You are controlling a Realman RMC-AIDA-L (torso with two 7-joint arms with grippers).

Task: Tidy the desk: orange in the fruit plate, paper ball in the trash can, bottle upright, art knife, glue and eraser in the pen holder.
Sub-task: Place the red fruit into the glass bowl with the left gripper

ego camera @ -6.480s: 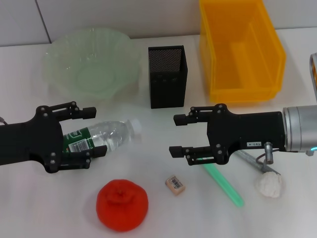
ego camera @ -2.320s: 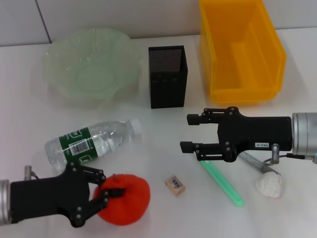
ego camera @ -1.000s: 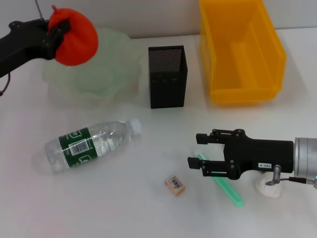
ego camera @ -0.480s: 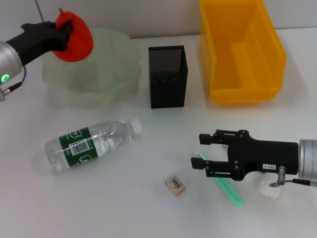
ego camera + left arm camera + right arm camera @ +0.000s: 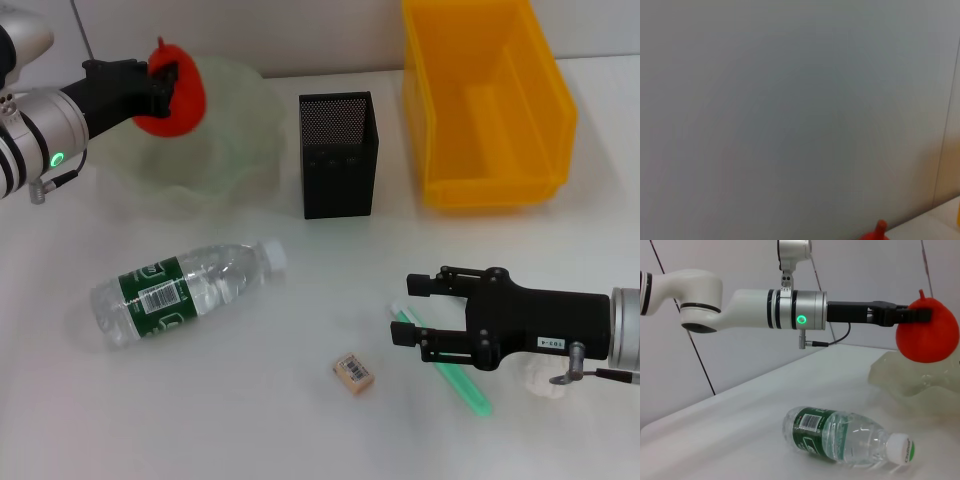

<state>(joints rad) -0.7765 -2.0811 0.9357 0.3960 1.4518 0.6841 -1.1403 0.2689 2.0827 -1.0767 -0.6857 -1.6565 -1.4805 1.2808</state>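
My left gripper (image 5: 163, 86) is shut on the red-orange orange (image 5: 188, 92) and holds it above the back left rim of the pale green fruit plate (image 5: 225, 150). The right wrist view shows the same orange (image 5: 927, 332) over the plate (image 5: 920, 385). A bottle (image 5: 185, 290) lies on its side at front left. My right gripper (image 5: 402, 310) stands open over the end of the green glue stick (image 5: 455, 375). The eraser (image 5: 352, 371) lies left of the glue stick. My right arm half hides the paper ball (image 5: 545, 380). The art knife is hidden.
The black mesh pen holder (image 5: 338, 155) stands at the back centre. To its right sits the yellow trash can (image 5: 485, 100). A wall rises just behind the plate and the bin.
My left gripper has carried the orange up from the table to above the plate, and in the last half second a little right. My right gripper has drifted slightly toward the front edge.
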